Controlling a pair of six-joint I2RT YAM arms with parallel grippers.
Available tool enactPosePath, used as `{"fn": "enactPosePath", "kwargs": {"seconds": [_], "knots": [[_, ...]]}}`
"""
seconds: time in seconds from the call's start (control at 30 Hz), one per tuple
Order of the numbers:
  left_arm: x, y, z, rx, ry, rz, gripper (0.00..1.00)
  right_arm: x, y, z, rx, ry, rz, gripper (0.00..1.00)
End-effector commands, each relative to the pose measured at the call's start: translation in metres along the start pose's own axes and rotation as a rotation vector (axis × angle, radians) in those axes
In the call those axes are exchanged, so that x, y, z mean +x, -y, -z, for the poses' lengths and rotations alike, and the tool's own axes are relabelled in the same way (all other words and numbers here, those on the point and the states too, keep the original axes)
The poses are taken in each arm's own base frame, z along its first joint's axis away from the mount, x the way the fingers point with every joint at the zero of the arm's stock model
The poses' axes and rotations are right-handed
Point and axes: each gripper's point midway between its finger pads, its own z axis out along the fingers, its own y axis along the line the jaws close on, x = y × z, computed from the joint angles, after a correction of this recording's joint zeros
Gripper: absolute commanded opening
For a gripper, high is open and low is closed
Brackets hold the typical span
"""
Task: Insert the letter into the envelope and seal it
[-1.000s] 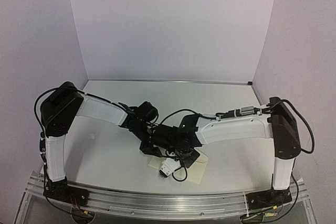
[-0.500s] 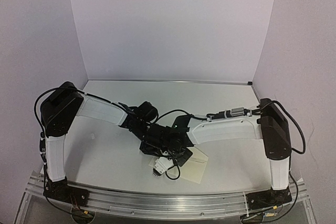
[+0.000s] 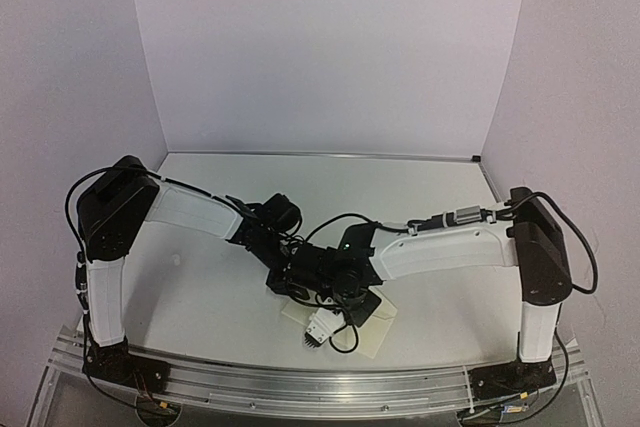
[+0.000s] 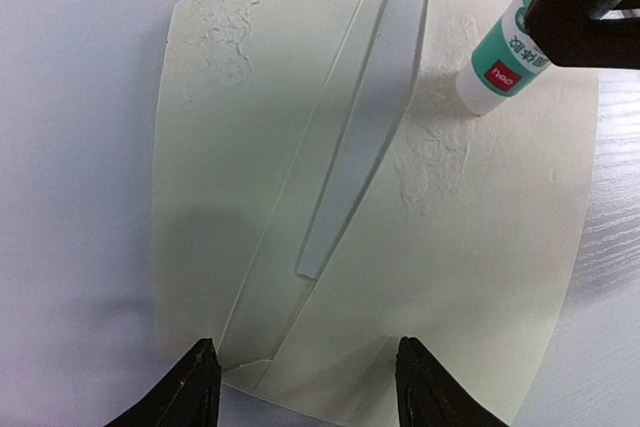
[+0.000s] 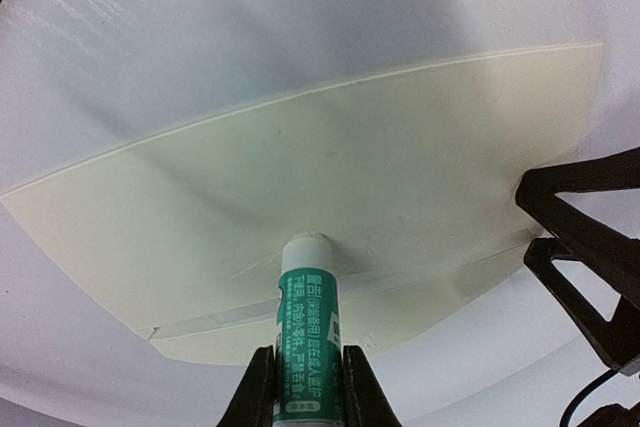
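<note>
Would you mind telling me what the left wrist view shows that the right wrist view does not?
Only the left wrist view shows wrinkled, rough patches on the pale cream paper envelope. Only the right wrist view shows the right gripper pinching the green-and-white glue stick from both sides, with the envelope's far long edge in full. Both show the envelope lying flat and the stick's tip touching it.

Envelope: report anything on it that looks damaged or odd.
The envelope shows two rough, puckered patches: one beside the glue stick, one near a far corner. A pale strip along the fold is the letter showing in the opening.
</note>
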Motion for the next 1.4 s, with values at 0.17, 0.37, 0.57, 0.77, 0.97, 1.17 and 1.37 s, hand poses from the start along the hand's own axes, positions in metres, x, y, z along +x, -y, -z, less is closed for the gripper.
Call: {"fn": "enactPosePath", "kwargs": {"seconds": [0.17, 0.37, 0.57, 0.77, 0.97, 1.17, 1.37], "knots": [[0.065, 0.031, -0.022, 0.086, -0.214, 0.048, 0.59, -0.008, 0.042, -0.020, 0.058, -0.021, -0.039, 0.00], [0.067, 0.031, -0.022, 0.085, -0.220, 0.045, 0.59, -0.012, 0.059, -0.023, 0.095, -0.010, -0.048, 0.00], [0.069, 0.031, -0.023, 0.083, -0.228, 0.040, 0.59, 0.004, 0.026, -0.014, 0.055, -0.037, -0.015, 0.00], [0.070, 0.030, -0.024, 0.080, -0.231, 0.040, 0.59, 0.012, -0.014, 0.005, -0.031, -0.037, -0.013, 0.00], [0.070, 0.030, -0.024, 0.077, -0.233, 0.038, 0.59, 0.010, -0.028, 0.006, -0.072, -0.024, -0.013, 0.00], [0.069, 0.029, -0.024, 0.077, -0.231, 0.039, 0.59, 0.000, -0.011, -0.007, -0.057, -0.013, -0.024, 0.00], [0.069, 0.029, -0.023, 0.077, -0.228, 0.040, 0.59, -0.008, 0.030, -0.029, 0.016, -0.021, -0.092, 0.00]]}}
